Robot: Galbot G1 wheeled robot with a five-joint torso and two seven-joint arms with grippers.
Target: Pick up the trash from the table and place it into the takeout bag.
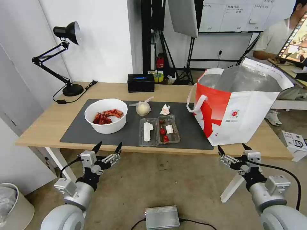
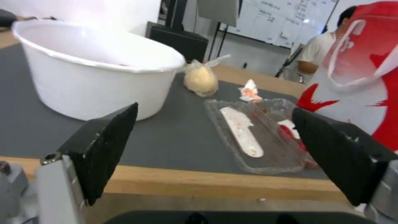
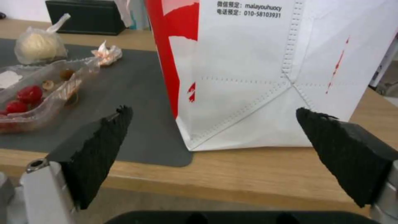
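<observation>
On the dark mat of the table [image 1: 44, 123] lies the trash: a white bowl [image 1: 106, 115] with red scraps, a knotted clear bag [image 1: 143, 108] around a pale ball, a crumpled white tissue [image 1: 165, 110] and a clear clamshell tray [image 1: 159, 130] with red scraps. The takeout bag [image 1: 238, 107] stands open at the table's right end, foil lining showing. My left gripper [image 1: 107, 148] hangs open at the table's front edge, before the bowl [image 2: 95, 74] and tray [image 2: 257, 133]. Held low before the bag [image 3: 265, 71], my right gripper [image 1: 232, 148] is open too.
A black tissue box [image 1: 140, 82] and a black desk lamp [image 1: 65, 57] stand at the table's back. A grey metal box [image 1: 162, 217] lies on the floor between my arms. A white bin [image 1: 14, 204] sits at the lower left. A person sits at a desk behind the bag.
</observation>
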